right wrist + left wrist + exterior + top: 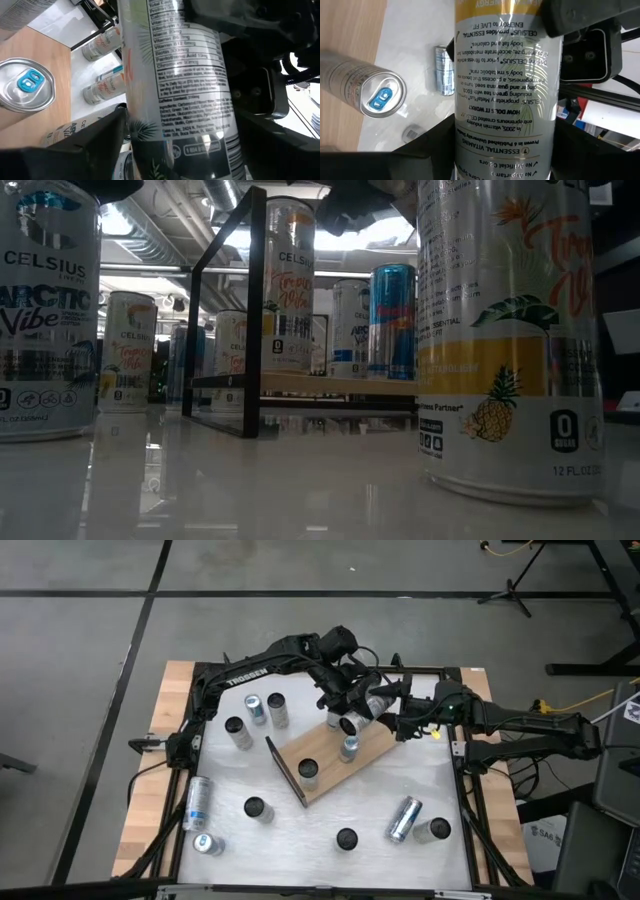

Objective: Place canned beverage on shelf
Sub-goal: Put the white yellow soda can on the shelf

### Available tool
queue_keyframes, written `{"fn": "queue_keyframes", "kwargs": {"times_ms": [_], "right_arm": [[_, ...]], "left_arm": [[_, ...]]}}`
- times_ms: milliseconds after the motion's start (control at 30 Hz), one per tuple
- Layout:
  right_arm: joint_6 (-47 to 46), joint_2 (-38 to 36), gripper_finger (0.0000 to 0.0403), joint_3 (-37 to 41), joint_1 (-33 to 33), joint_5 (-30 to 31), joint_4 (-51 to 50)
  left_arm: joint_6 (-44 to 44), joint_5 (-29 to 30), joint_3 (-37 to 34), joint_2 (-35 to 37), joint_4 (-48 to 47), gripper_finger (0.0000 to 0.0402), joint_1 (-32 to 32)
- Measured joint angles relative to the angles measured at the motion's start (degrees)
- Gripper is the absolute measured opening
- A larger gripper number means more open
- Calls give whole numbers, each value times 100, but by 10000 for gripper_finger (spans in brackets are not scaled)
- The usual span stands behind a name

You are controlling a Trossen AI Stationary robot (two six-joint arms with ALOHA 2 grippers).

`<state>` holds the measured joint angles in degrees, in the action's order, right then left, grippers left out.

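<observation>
Three cans (309,769) already stand on the shelf (375,750). Your fourth, the held can (352,722), hangs over the shelf's far right end, clamped in the left gripper (355,705). The right gripper (392,720) brackets it too, jaws apart, though contact is hard to judge. Still to do: lower and release. Mind the blue-tabbed can (348,747) just beside; loose cans (405,818) lie well apart.
</observation>
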<state>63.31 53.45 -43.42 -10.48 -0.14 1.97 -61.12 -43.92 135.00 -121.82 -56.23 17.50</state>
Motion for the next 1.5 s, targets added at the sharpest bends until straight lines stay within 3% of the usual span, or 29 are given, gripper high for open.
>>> {"fn": "queue_keyframes", "kwargs": {"times_ms": [300,667,933,1500], "right_arm": [[15,114,242,0,0,118,27],[-179,114,251,0,-2,160,-23],[-179,116,248,2,0,132,-49],[-830,120,247,2,0,101,-95]], "left_arm": [[-26,45,0,0,-79,230,0],[33,308,0,0,-34,283,0],[60,328,0,0,-31,297,-4],[1204,236,0,0,2,352,30]]}}
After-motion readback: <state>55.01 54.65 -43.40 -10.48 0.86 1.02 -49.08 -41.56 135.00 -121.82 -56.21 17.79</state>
